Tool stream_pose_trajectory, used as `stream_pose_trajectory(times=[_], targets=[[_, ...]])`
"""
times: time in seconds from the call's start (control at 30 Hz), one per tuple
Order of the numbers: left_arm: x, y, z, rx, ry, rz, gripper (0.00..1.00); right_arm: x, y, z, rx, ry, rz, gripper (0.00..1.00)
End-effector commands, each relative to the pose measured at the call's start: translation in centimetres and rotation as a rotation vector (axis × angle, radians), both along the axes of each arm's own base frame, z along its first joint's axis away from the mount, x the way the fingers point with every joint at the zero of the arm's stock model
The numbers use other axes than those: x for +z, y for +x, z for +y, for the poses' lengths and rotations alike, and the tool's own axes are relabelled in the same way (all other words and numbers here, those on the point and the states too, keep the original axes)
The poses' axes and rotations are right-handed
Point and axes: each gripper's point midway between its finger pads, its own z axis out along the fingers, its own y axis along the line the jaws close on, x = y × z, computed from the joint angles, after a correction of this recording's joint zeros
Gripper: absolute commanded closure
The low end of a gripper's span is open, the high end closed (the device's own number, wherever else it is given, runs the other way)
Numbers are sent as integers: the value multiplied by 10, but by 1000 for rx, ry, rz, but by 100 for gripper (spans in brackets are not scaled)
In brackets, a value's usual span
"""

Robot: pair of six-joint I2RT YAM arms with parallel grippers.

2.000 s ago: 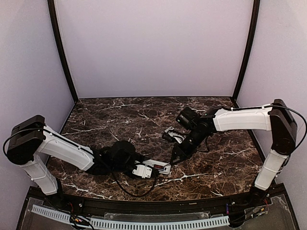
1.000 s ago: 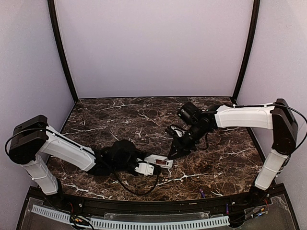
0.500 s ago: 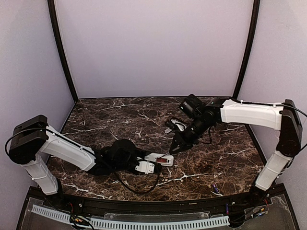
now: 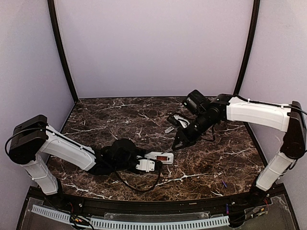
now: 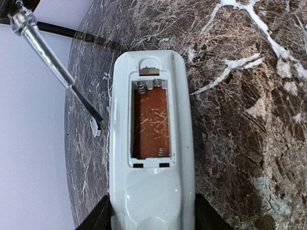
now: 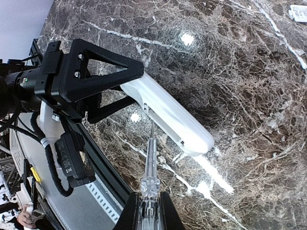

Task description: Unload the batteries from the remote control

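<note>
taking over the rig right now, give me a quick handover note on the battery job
Left gripper: shut on the remote control, held back side up.
Right gripper: shut on a clear-handled tool, its tip beside the remote and apart from it.
Done: cover is off and lying on the table; battery recess is empty.
One small dark cylinder, likely a battery, lies near the front right edge; the other is not visible.
Left: probably just locate the second one and set things down.
</note>
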Motion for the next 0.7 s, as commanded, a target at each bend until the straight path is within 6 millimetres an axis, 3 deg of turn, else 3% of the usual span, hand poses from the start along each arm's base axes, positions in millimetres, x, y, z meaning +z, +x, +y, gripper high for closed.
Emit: stream_pose_trajectory(times=[0.0,0.33,0.67], targets=[[27,9,-4,55,-91,-5,100,24,5,1,6,36,-77,100],[43,29,15,196,-195,-6,100,53,21,-13,-59,65,-184,100],[66,61,37,487,-330,-9,100,77,61,-39,-225,65,-310,100]])
